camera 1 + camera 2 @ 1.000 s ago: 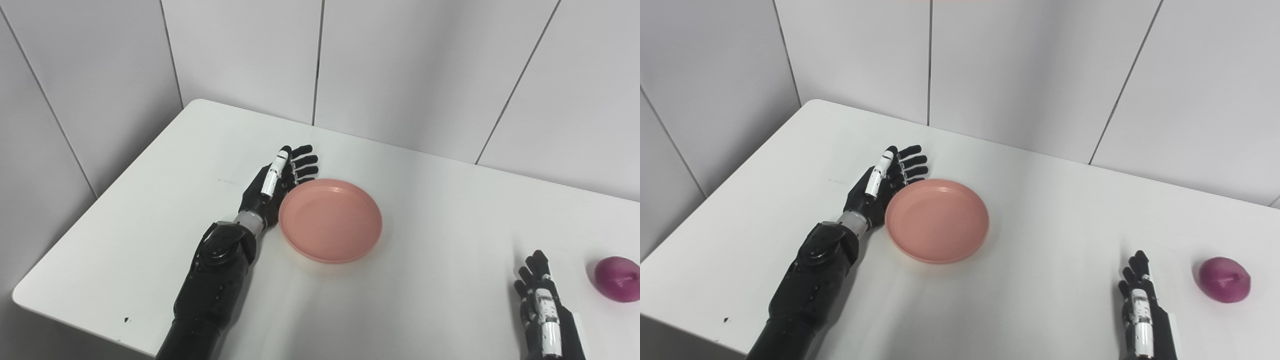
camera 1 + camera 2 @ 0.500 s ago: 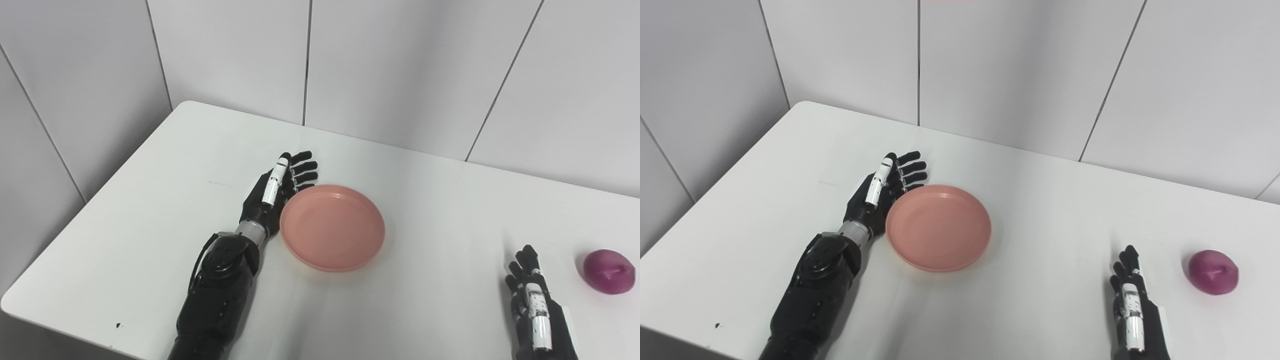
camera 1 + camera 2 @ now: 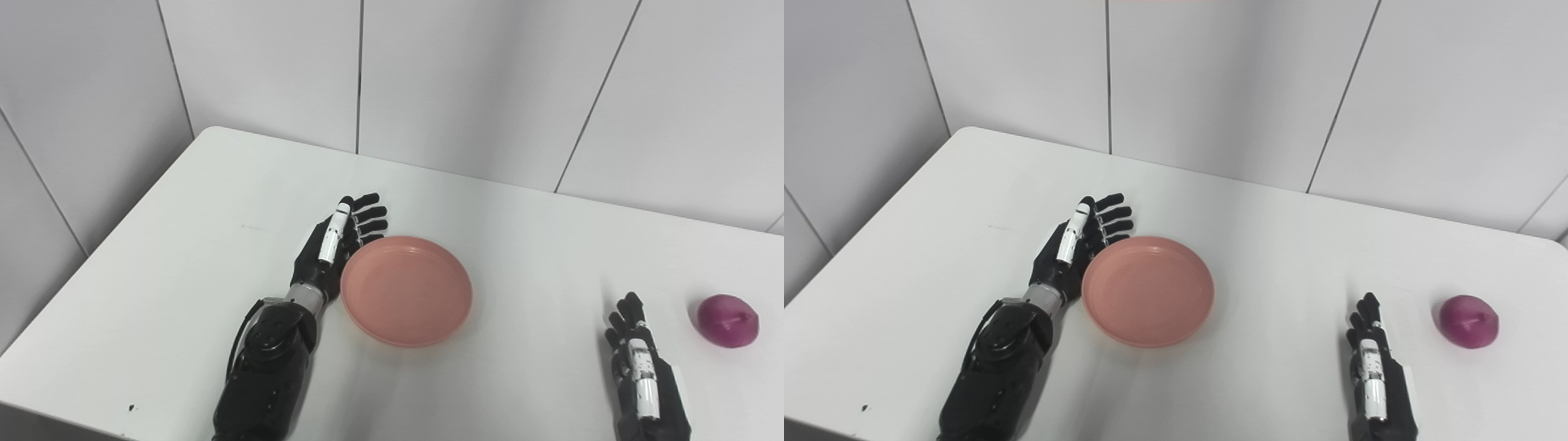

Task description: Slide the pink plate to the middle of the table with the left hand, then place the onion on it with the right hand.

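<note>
My open left hand (image 3: 334, 245) has nudged the pink plate (image 3: 406, 291) toward mid-table; the right hand (image 3: 640, 367), open and empty, waits near the onion (image 3: 727, 312).

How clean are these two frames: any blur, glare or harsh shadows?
Left eye view: sharp throughout, soft shadow under the pink plate, faint sheen on the table. Right eye view: equally sharp, the onion casts a soft shadow; no blown highlights.

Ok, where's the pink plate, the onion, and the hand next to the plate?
pink plate (image 3: 407, 291): left eye view, bare middle of its dish.
onion (image 3: 727, 320): left eye view, middle of its purple skin.
left hand (image 3: 334, 245): left eye view, middle of the hand.
</note>
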Motion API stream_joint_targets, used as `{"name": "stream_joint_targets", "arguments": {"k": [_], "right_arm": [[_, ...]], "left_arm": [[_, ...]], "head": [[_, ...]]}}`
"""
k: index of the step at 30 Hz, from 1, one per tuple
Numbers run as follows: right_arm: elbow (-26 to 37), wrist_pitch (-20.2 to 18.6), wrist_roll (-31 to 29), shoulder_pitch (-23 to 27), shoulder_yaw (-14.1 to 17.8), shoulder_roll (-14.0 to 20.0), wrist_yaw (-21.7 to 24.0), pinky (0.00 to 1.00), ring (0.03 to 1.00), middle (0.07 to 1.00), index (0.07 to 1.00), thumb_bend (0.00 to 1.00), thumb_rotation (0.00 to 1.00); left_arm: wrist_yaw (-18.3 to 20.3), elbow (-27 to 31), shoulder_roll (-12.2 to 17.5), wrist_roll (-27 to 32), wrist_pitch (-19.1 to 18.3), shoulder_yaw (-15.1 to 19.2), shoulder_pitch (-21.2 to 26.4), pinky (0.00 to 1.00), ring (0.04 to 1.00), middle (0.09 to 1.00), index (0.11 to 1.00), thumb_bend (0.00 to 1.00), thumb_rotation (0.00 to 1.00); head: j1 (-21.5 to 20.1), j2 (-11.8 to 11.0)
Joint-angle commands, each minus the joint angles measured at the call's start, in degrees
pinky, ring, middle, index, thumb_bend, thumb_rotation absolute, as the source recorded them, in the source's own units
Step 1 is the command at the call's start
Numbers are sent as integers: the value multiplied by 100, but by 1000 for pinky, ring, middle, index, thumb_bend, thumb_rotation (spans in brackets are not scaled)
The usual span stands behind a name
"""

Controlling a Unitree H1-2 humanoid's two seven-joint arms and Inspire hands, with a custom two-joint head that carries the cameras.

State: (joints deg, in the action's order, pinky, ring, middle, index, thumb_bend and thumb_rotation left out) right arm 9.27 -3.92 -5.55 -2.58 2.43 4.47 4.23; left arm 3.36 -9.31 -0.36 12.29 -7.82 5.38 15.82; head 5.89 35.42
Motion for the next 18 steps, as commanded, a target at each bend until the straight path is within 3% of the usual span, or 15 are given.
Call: {"name": "stream_joint_targets", "arguments": {"k": [1,18], "right_arm": [[75,193,24,92,-32,-21,8,1000,1000,1000,1000,128,1000],[40,185,197,123,-119,-108,-104,1000,1000,1000,1000,183,1000]], "left_arm": [[-22,174,-20,-10,11,-12,67,709,751,759,740,367,1000],[-63,361,-91,-71,-84,-158,-67,728,766,773,761,368,1000]], "head": [[0,-7],[-517,186]]}}
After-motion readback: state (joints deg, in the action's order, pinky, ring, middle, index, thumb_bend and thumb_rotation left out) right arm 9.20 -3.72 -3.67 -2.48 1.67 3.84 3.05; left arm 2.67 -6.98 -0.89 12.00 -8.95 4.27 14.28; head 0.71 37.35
